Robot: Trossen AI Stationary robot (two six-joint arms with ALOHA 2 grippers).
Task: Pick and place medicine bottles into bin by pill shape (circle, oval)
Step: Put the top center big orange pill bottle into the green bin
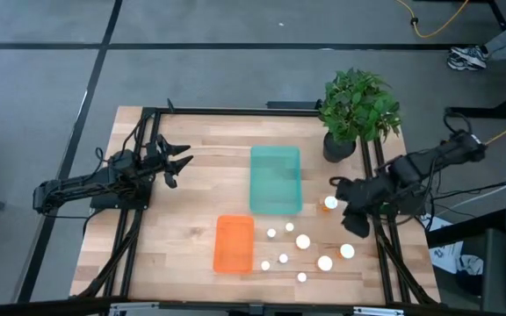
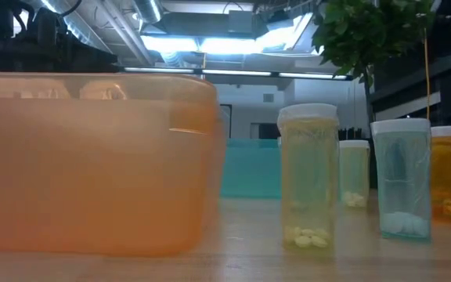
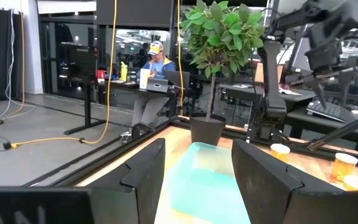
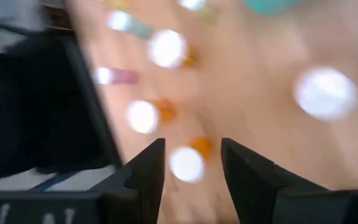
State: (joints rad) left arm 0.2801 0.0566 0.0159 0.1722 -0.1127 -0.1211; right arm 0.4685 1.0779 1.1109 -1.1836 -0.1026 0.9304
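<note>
Your small white-capped medicine bottles (image 1: 303,241) stand scattered on the wooden tabletop (image 1: 191,211) right of the orange plastic bin (image 1: 234,243). Right end effector (image 1: 351,217), fingers parted and empty, hovers near the right edge; left end effector (image 1: 181,162) waits released far left.

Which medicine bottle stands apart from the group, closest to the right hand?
The bottle just right of the teal tray, beside the right hand. It shows its orange side, while the others sit lower on the table showing white caps.

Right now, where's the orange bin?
In the high view the orange bin sits on the table's near-centre, just in front of the teal bin, with the medicine bottles clustered on its right.
</note>
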